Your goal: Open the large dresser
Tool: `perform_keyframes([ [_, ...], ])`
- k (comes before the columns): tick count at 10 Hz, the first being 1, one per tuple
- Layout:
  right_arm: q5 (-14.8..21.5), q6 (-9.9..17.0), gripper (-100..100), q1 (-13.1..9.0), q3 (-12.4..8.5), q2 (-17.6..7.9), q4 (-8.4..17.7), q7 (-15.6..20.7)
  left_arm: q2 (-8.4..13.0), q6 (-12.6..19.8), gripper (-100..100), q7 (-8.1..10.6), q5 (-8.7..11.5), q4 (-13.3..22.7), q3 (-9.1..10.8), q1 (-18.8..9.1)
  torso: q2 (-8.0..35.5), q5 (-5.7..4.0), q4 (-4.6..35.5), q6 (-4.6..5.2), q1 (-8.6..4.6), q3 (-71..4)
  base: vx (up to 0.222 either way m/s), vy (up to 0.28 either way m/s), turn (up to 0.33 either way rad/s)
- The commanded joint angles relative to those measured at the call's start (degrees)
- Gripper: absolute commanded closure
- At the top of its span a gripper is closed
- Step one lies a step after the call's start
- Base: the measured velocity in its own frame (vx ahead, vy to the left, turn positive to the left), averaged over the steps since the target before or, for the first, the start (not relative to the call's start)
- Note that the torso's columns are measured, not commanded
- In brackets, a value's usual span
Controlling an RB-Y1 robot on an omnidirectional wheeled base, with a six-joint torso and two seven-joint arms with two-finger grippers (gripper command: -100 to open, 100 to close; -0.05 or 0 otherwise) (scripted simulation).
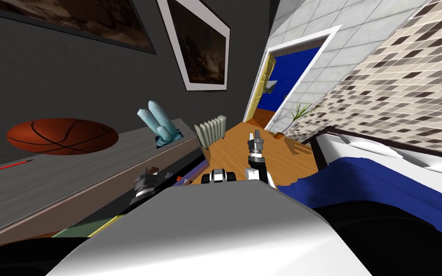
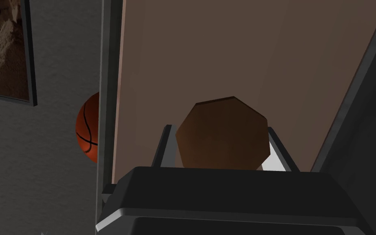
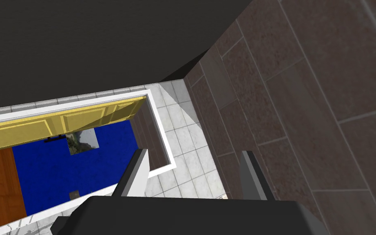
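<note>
The large dresser (image 1: 71, 177) runs along the dark wall on my left, with a grey top and a brown front. In the left wrist view its brown drawer front (image 2: 224, 53) is close ahead. A round brown knob (image 2: 223, 134) stands out from it. My left gripper (image 2: 220, 128) is open around this knob, one finger on each side. The head view shows the left gripper (image 1: 150, 178) low at the dresser's front, under the top's edge. My right gripper (image 1: 256, 134) hangs over the wooden floor, apart from the dresser; the right gripper (image 3: 195, 153) is open and holds nothing.
A basketball (image 1: 62, 136), a thin red stick (image 1: 2, 167) and a pale blue crystal ornament (image 1: 160, 122) rest on the dresser top. A radiator (image 1: 211, 129) stands beyond the dresser. On my right is a bed with a blue cover (image 1: 383, 182). A potted plant (image 1: 292, 117) and an open doorway (image 1: 287, 81) lie ahead.
</note>
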Motion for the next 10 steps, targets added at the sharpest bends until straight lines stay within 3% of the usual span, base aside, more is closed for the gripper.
perform_keyframes([
  [1,0.0,0.0,0,0.0,0.0,0.0,0.0,0.0,-3.9,3.1,100,-3.31,-0.4,-0.7,1.56,-2.3,0.0,-0.01,0.0,-0.13,0.04,0.0,-0.094,0.043,-0.129],
  [2,0.0,0.0,0,0.0,0.0,0.0,0.0,0.0,-5.5,4.7,100,-4.92,-0.7,-1.4,2.46,-4.0,0.1,0.06,0.0,0.04,0.0,0.1,-0.179,0.064,-0.224],
  [3,0.0,0.0,0,0.0,0.0,0.0,0.0,0.0,-6.4,4.9,100,-5.34,-0.7,-1.4,2.46,-4.0,0.3,0.08,0.0,0.21,-0.04,0.2,-0.154,0.066,-0.134],
  [5,0.0,0.0,0,0.0,0.0,0.0,0.0,0.0,-10.2,8.4,100,-9.09,-1.3,-2.6,4.27,-7.4,0.2,0.07,0.0,-0.01,-0.04,0.1,-0.156,0.038,-0.188],
  [6,0.0,0.0,0,0.0,0.0,0.0,0.0,0.0,-11.2,8.5,100,-9.39,-1.3,-2.6,4.27,-7.4,0.2,0.08,0.0,0.17,-0.1,0.1,-0.159,0.027,-0.118],
  [7,0.0,0.0,0,0.0,0.0,0.0,0.0,0.0,-13.2,10.3,100,-11.41,-1.6,-3.2,5.17,-9.0,0.1,0.09,0.0,-0.01,-0.08,0.1,-0.141,0.025,-0.139],
  [8,0.0,0.0,0,0.0,0.0,0.0,0.0,0.0,-13.6,10.3,100,-11.41,-1.6,-3.2,5.17,-9.0,0.1,0.12,0.0,0.08,-0.01,0.1,-0.094,0.031,-0.085],
  [9,0.0,0.0,0,0.0,0.0,0.0,0.0,0.0,-15.9,12.1,100,-13.44,-1.9,-3.9,6.07,-10.7,-0.1,0.12,-0.1,0.0,0.06,0.0,-0.118,0.03,-0.136],
  [10,0.0,0.0,0,0.0,0.0,0.0,0.0,0.0,-14.7,10.9,100,-12.35,-1.8,-4.3,5.53,-9.9,0.0,0.14,-0.1,0.15,0.01,0.0,-0.062,0.009,-0.062],
])
